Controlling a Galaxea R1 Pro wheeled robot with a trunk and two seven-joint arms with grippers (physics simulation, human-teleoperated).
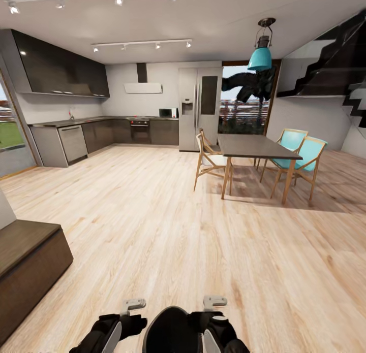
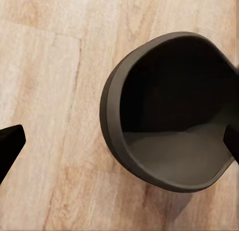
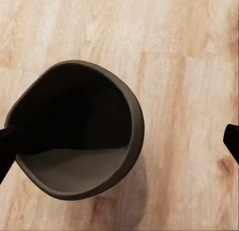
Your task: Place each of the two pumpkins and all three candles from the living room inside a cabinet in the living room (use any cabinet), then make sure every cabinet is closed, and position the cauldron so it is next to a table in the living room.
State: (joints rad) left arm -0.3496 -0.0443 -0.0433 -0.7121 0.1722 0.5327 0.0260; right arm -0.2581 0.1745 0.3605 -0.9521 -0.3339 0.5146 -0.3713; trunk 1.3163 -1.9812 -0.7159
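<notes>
Here, both grippers wide apart, nothing between fingers, above floor (image 1: 168, 231).

Head camera high, facing forward and down across the wood floor (image 1: 168, 226) towards the kitchen, both wrist cameras close, looking straight down, all three sharing my own dark body (image 2: 174, 116) and floor.

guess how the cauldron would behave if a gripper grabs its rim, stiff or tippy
The cauldron isn't in view, but it's probably rigid and fairly heavy. I can't tell if it's empty, so something might slosh. A rounded body could rock or swing if held by one edge over the wooden floor.
</notes>
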